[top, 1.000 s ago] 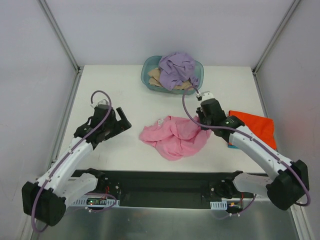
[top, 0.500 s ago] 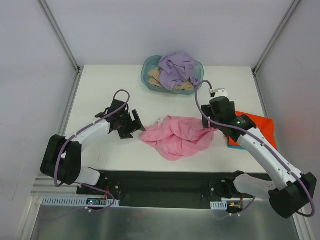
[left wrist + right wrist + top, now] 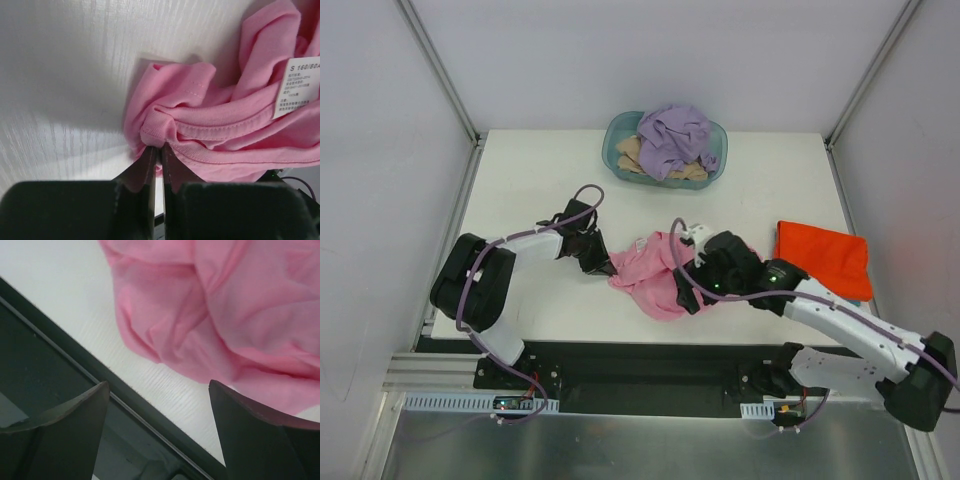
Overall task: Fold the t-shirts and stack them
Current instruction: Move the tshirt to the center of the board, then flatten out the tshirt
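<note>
The pink t-shirt (image 3: 655, 275) lies crumpled in the middle, the orange-red t-shirt (image 3: 823, 258) folded flat at right — the lavender t-shirt (image 3: 672, 135) heaped over the tan t-shirt (image 3: 632, 155) at the back.

The pink t-shirt (image 3: 655, 282) is plain, with no print. Its stitched hems are the same pink, and its white label (image 3: 296, 87) carries small dark lettering. The orange-red t-shirt (image 3: 820, 258) is one flat colour. The lavender t-shirt (image 3: 672, 135) is plain too. The tan t-shirt (image 3: 630, 150) beside it looks unpatterned, though little of it shows. The basket (image 3: 613, 132) is translucent teal. My table (image 3: 520, 180) is white with a fine pale grain. My left gripper (image 3: 160, 150) and right gripper (image 3: 158, 385) have black fingers. My arms (image 3: 840, 315) are white with black joints, and my cables (image 3: 588, 188) are purple.
</note>
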Robot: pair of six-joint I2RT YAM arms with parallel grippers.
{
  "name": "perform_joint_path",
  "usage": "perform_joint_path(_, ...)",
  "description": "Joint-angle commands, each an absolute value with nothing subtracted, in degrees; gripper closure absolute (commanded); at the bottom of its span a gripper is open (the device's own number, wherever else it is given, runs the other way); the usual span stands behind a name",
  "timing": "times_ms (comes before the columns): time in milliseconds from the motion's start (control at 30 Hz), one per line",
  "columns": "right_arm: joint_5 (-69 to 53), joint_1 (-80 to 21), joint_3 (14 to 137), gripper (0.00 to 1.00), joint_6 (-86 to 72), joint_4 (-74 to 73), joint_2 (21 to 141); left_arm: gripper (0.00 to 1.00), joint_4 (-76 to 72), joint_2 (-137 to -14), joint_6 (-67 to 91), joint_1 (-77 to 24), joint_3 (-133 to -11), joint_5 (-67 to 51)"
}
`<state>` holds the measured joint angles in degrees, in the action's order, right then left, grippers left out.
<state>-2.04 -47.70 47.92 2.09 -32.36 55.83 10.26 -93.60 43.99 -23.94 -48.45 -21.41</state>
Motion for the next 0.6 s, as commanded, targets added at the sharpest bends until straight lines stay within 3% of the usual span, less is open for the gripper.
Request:
perform_joint_path(0, 3.5, -56.2, 50.4, 0.17, 2.6, -28.4, 64.2, 1.00, 9.4, -94.4, 43.6, -24.1, -50.3, -21.9)
perform_joint_path(167, 1.9, -60.0, 55.0, 0.30, 3.3, -25.9, 77.3, 1.00, 9.5, -90.9, 43.9, -24.1, -48.3, -20.1)
perform_joint_path(567, 0.8, -61.3, 55.7, 0.47, 2.7, -17.3, 90.2, 1.00, 9.4, -87.6, 46.0, -24.0, -43.5, -16.9)
